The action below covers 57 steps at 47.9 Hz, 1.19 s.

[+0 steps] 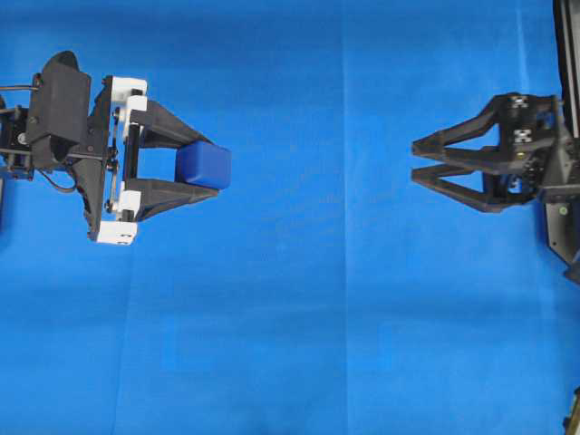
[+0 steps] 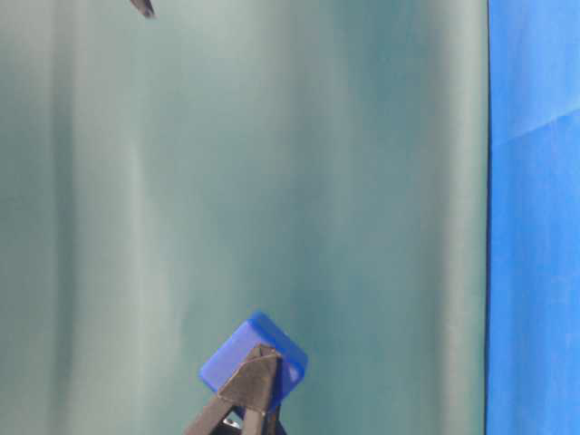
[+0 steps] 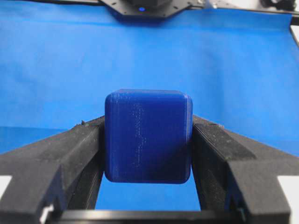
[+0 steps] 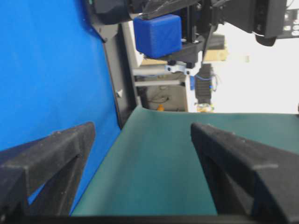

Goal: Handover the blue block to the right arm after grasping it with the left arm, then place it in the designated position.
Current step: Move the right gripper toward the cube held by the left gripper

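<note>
The blue block (image 1: pixel 203 166) is a small dark-blue cube with rounded edges, pinched between the black fingers of my left gripper (image 1: pixel 212 169), which has white brackets and is shut on it above the cloth at the left. The left wrist view shows the block (image 3: pixel 148 135) filling the gap, with a finger (image 3: pixel 70 154) pressed against each side. My right gripper (image 1: pixel 415 160) points left from the right edge, well apart from the block. Its fingers (image 4: pixel 56 149) stand wide open with nothing between them, and the block (image 4: pixel 157 35) shows far ahead. No mark shows the designated position on the plain blue cloth (image 1: pixel 299 317).
A dull green backdrop (image 2: pixel 272 181) fills the table-level view, where the block (image 2: pixel 254 362) sits low with a left finger (image 2: pixel 249 394) across it. The cloth's edge (image 4: pixel 112 93) meets a black frame in the right wrist view. Lab clutter lies beyond.
</note>
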{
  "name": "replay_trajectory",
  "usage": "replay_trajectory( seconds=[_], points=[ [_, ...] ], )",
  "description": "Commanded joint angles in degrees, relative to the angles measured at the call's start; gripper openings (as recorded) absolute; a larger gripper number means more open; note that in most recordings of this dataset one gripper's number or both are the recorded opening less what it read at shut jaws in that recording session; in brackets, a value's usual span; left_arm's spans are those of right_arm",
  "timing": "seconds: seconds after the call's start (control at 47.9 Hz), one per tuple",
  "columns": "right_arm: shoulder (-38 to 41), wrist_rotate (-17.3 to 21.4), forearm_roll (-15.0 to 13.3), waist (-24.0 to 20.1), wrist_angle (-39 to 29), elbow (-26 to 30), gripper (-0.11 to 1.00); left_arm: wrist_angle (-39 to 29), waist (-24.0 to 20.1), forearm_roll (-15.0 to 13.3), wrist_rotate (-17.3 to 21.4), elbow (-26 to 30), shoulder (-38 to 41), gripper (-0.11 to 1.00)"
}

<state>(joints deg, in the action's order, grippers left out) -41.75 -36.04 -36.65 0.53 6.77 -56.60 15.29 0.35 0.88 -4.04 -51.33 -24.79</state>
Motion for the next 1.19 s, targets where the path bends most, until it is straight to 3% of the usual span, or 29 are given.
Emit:
replay_trajectory(
  seconds=[0.0, 0.439, 1.169],
  points=[
    [2.81, 0.09, -0.7, 0.0, 0.62, 3.16, 0.97, 0.44, -0.09, -0.09, -0.09, 0.7, -0.88, 0.46],
    [18.98, 0.09, -4.04, 0.35, 3.43, 15.03, 0.97, 0.26, -0.09, -0.09, -0.18, 0.79, -0.79, 0.46],
    [36.12, 0.09, -5.36, 1.85, 5.98, 31.11, 0.97, 0.18, -0.09, -0.09, -0.18, 0.62, -0.97, 0.46]
  ],
)
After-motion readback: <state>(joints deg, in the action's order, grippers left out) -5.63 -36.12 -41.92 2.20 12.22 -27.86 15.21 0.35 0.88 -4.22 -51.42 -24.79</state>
